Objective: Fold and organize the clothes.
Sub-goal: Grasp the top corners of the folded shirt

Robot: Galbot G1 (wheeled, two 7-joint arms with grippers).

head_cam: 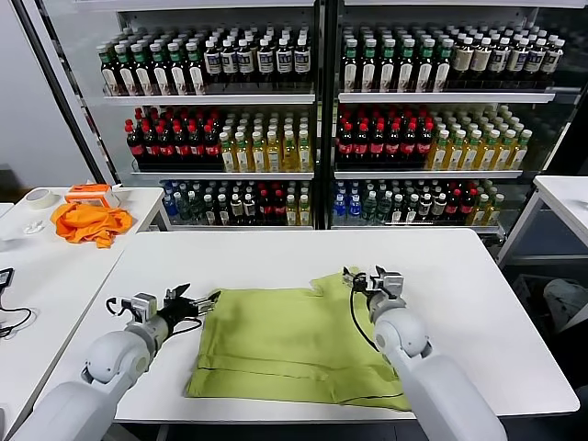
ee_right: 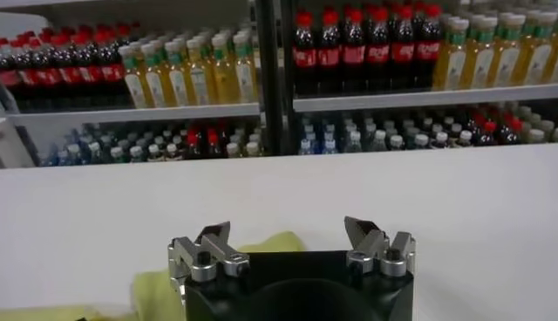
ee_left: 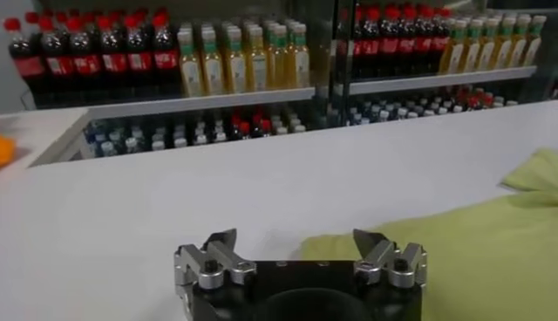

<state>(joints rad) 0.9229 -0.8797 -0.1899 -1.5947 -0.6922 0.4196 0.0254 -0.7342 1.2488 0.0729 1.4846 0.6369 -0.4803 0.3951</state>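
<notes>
The clothes (head_cam: 285,344), a light yellow-green T-shirt, lie partly folded flat on the white table (head_cam: 266,257), with a sleeve sticking out at the far right corner. My left gripper (head_cam: 204,300) hovers open at the shirt's far left corner, nothing between its fingers. My right gripper (head_cam: 361,277) stands open over the far right sleeve, also holding nothing. The left wrist view shows the open left gripper (ee_left: 296,240) with the clothes (ee_left: 488,253) just past it. In the right wrist view, the open right gripper (ee_right: 288,232) has a bit of the clothes (ee_right: 270,244) below it.
A bright orange cloth (head_cam: 90,223) and a tape roll (head_cam: 38,197) lie on a side table at the left. Glass-door coolers full of bottles (head_cam: 312,119) stand behind the table. Another white table edge (head_cam: 565,197) shows at the right.
</notes>
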